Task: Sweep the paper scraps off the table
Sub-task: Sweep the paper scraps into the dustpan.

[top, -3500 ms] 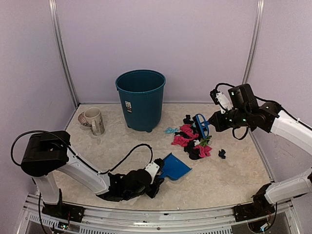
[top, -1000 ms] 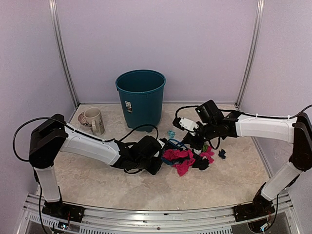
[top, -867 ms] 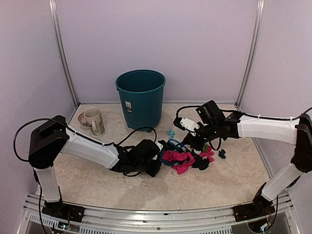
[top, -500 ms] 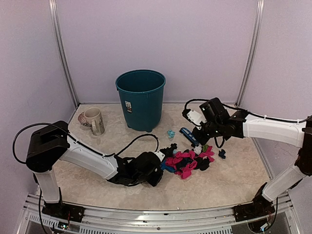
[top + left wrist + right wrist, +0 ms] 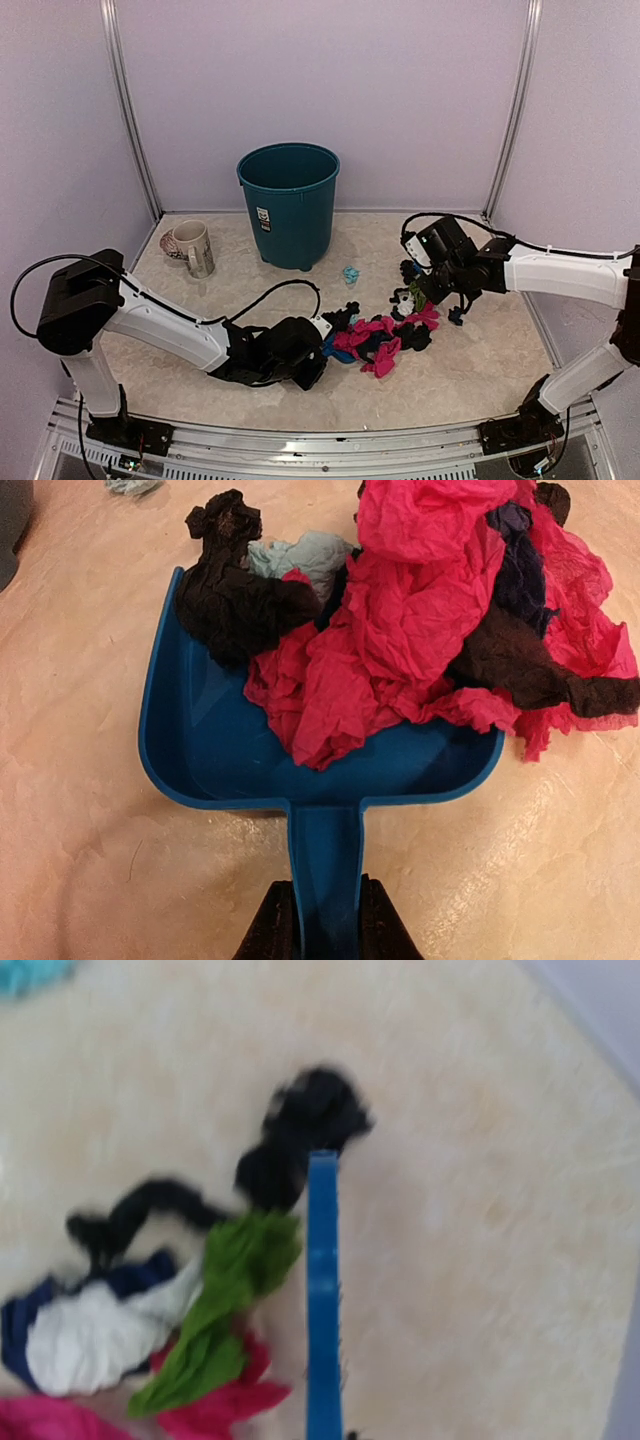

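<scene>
Nearest, the dustpan handle is clamped by the left pincer, and most scraps are heaped in it (pink ones overhang one side lip onto the surface); if it is lifted or tipped, those could be shed. Further off, the brush is gripped by the right pincer beside loose bits, which might be flicked wide by a hasty stroke. One teal bit near the bin may be missed
</scene>
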`<state>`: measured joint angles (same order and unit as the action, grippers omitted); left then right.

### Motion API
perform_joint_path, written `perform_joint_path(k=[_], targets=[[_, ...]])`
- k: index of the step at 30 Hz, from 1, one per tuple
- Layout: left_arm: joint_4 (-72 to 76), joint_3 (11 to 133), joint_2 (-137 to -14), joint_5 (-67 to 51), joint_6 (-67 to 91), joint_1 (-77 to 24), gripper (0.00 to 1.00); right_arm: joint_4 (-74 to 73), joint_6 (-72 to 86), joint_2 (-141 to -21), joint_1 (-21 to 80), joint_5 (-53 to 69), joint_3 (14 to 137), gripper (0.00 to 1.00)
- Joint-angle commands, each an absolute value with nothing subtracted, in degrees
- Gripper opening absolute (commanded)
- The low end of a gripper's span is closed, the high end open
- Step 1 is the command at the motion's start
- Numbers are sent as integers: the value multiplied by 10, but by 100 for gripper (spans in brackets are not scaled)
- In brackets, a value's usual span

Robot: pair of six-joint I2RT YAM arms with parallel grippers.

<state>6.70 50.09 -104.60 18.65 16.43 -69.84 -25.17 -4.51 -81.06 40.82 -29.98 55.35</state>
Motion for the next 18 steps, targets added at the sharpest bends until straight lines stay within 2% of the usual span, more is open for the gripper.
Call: perform_joint_path(k=[1, 8, 18], targets=[[17, 510, -1045, 162, 159, -703, 0, -259, -10, -825, 405, -261, 533, 0], [8, 540, -1054, 149, 149, -704, 0, -234, -6, -820, 411, -134, 523, 0], [-10, 587, -1093, 133, 145, -698, 0, -238, -11, -805, 458, -50, 530, 0]])
